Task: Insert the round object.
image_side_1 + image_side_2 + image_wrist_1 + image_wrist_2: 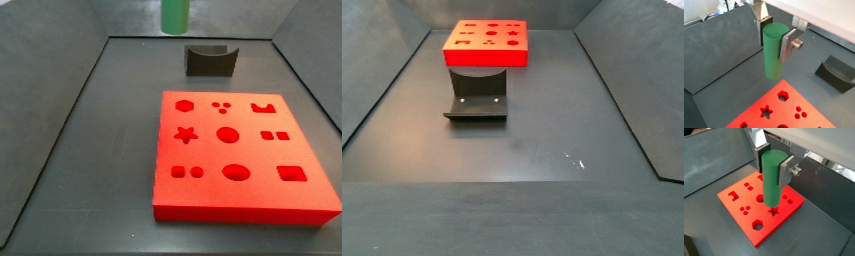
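The round object is a smooth green peg (773, 60). My gripper (773, 42) is shut on its upper part, and it hangs upright between the silver fingers (788, 46). Both wrist views show this grip, with the gripper (773, 168) and peg (772, 185) above the red board (794, 203). The board (784, 114) has several shaped holes. The peg's lower end hovers high over the board's corner with the hexagon and star holes, clear of its surface. In a side view only the peg's lower part (175, 15) shows, high above the board (301, 195).
The dark fixture (210, 60) stands on the floor just beyond the board's far edge; it also shows in a side view (476, 100) in front of the board (486, 62) and in a wrist view (837, 74). Grey walls (721, 45) enclose the floor.
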